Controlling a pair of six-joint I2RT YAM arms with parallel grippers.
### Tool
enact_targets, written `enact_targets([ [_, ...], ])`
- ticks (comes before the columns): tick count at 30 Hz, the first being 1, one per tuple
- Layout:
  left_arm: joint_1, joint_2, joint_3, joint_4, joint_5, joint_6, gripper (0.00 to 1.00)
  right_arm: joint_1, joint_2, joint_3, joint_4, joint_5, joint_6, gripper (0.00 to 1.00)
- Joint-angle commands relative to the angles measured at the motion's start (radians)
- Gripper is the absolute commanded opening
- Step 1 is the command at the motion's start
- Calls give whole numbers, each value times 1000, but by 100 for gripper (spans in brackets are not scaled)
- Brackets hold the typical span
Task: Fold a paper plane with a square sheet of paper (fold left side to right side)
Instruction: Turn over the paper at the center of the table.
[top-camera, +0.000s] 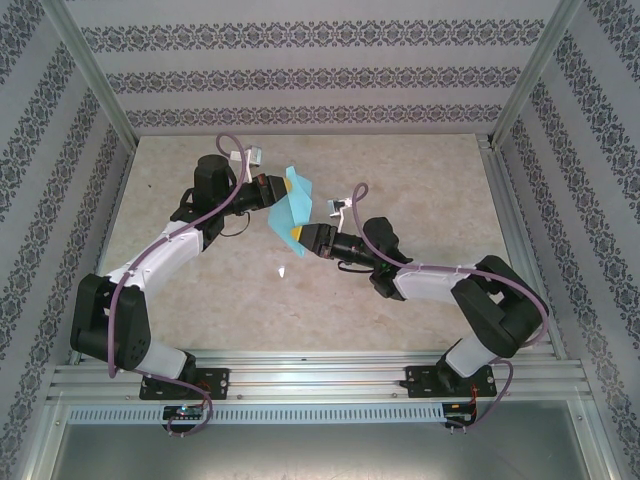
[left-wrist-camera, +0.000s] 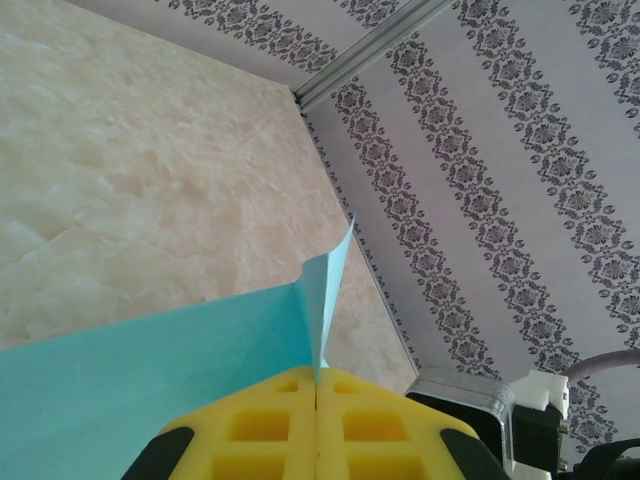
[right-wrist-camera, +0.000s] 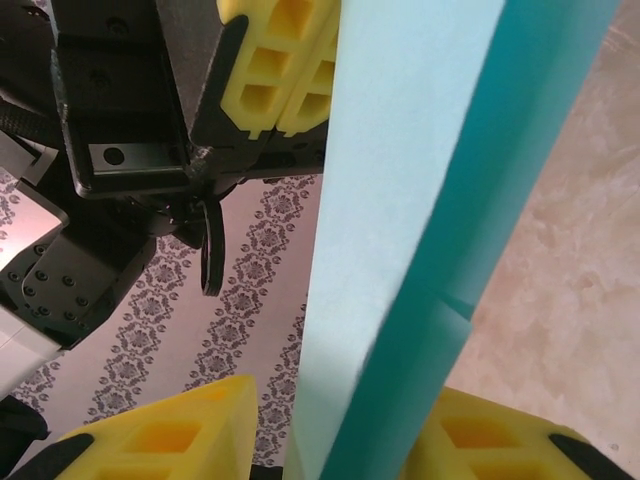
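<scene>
left hand (left-wrist-camera: 317, 382) pinches the thin turquoise-blue paper sheet (left-wrist-camera: 150, 370). right hand (right-wrist-camera: 345, 405) sits open around it; close it slowly, edges even.

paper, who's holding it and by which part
The left gripper pinches the paper at one edge; the right gripper straddles its near end, not yet closed.

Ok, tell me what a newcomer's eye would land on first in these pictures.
The turquoise paper grabs the eye first: partly folded and held upright between the two arms, over the back middle of the marbled table. The left gripper has its yellow fingers shut on one edge. The right gripper straddles the paper's lower part with its fingers apart, and patterned striped walls ring the scene.
</scene>
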Motion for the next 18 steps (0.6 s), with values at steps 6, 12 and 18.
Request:
enact_targets([
  [6,11,4,-18,33,38,39,9,-14,-39,-13,-28,-13,-29,26],
  [12,21,-21,-12,-2,33,57,34,-16,-58,-17,-121,0,-74,13],
  [18,94,-157,-7,-165,-31,136,63,-10,-168,13,-502,77,-262,9],
])
